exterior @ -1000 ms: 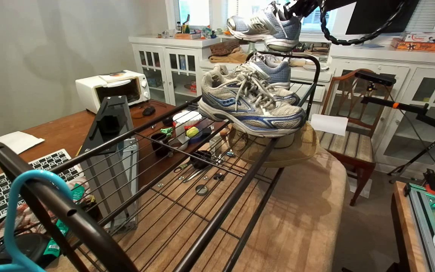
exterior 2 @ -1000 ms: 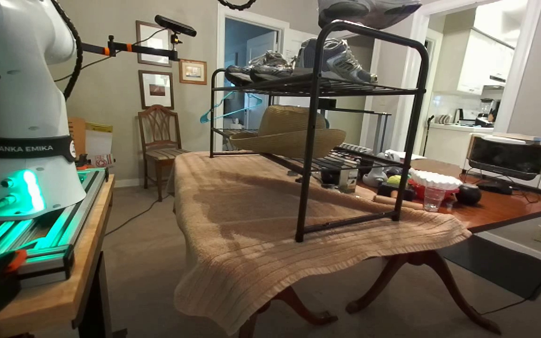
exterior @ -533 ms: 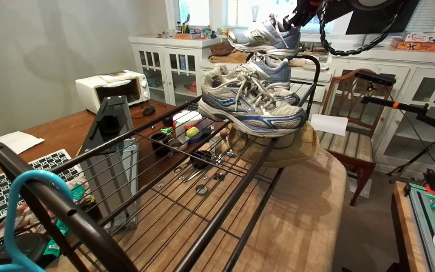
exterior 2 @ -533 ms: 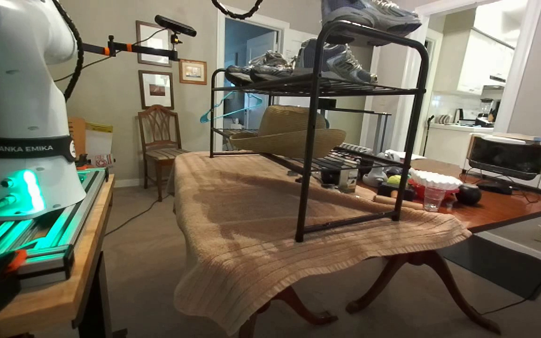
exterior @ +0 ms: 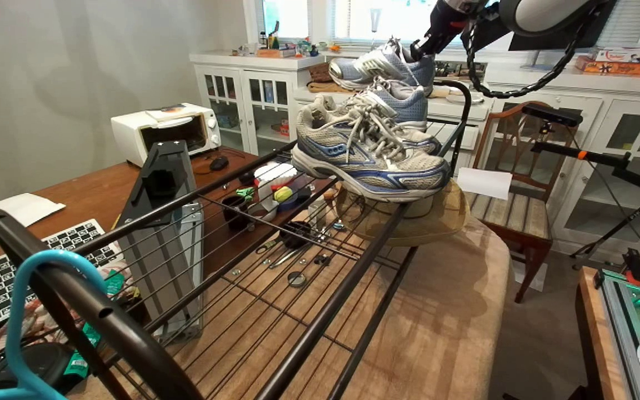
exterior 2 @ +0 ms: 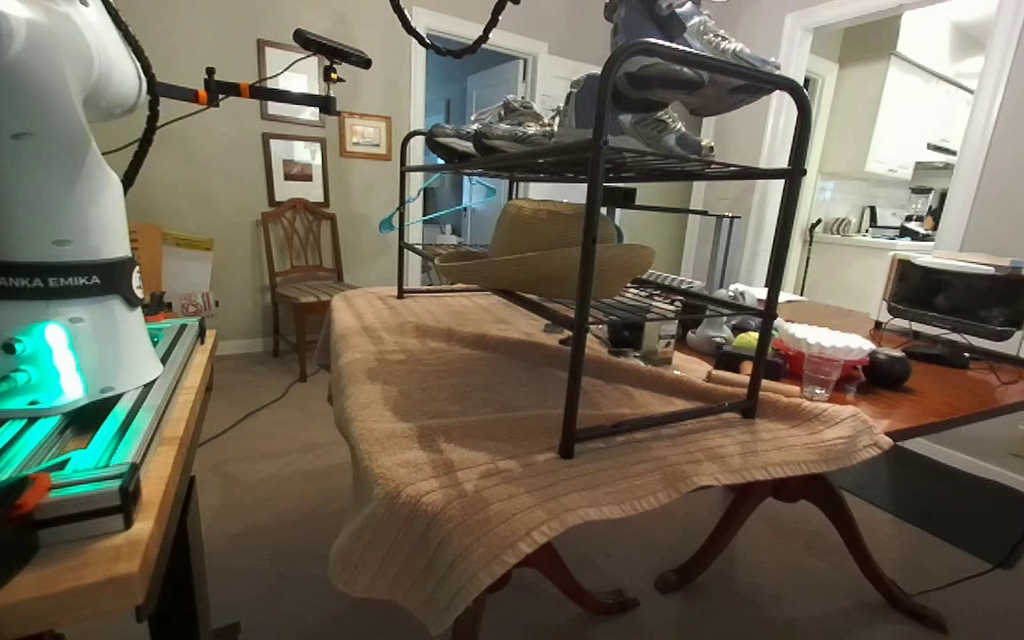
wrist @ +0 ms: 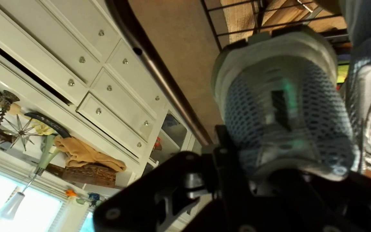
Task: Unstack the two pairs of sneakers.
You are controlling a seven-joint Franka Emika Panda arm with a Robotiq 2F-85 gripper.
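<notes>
Sneakers (exterior: 373,158): three on the top shelf (exterior: 335,300) — a fourth sneaker (exterior: 376,65) hangs above
Gripper (exterior: 415,51): fingers pinching its collar near the heel

One blue-grey sneaker (exterior: 378,66) hangs aloft near three sneakers (exterior: 373,155) resting sole-down.

In an exterior view, looking down from close above the bright-blue plastic hanger (exterior: 17,319), lengthwise along the dark metal wire rack (exterior: 332,303). In an exterior view, facing the rack's opposite end nearly level, from well back, past the white robot arm (exterior 2: 45,196). Sharing rack and wide-brimmed straw hat (exterior 2: 543,267) in both exterior views. In the wrist view, tilted, very close behind a grey-blue mesh sneaker (wrist: 288,138).
</notes>
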